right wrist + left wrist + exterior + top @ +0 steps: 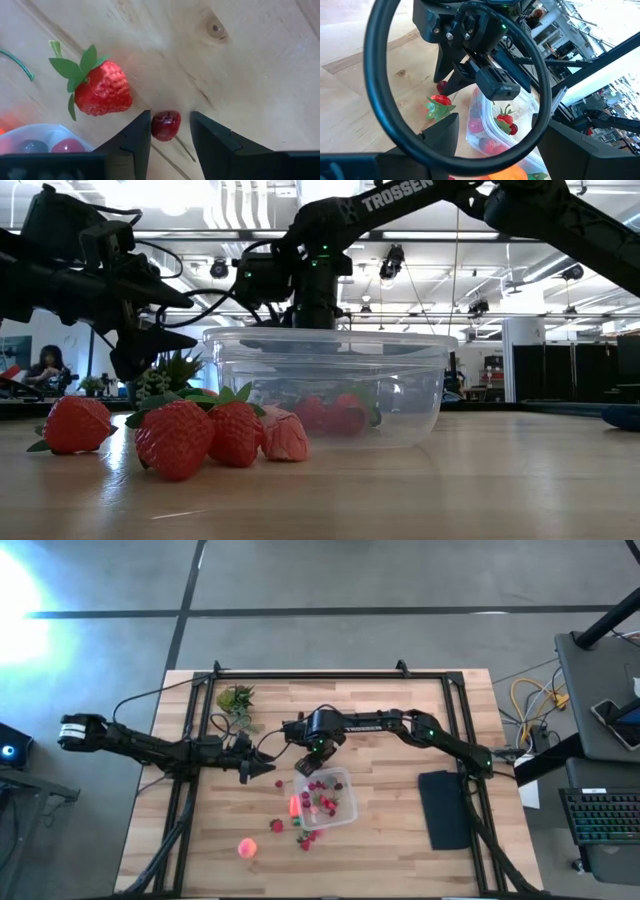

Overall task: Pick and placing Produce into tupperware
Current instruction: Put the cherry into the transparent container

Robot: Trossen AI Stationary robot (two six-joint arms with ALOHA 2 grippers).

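Observation:
The clear tupperware [345, 780] stands mid-table with several strawberries [322, 802] inside. More strawberries [175, 438] lie loose on the wood near it, and a round orange-pink fruit [247, 848] lies toward the near edge. My right gripper [170, 125] points down just beyond the tupperware's far left corner. It is open, its fingers on either side of a small dark red cherry-like fruit [166, 125] with a thin stem, which lies on the table beside a large strawberry [102, 94]. My left gripper [264, 769] waits open to the left, holding nothing. My right gripper comes from above, pointing down, with the small dark red fruit on the table between its fingers. One finger [142, 131] lies right against the fruit's side; whether it touches, I cannot tell. The other finger [202, 131] stands a little apart from it.
A green leafy clump [237, 700] lies at the far left of the table and a flat black pad [445, 808] at the right. A black cable loop [385, 100] hangs across the left wrist view. Bare wood lies along the near edge.

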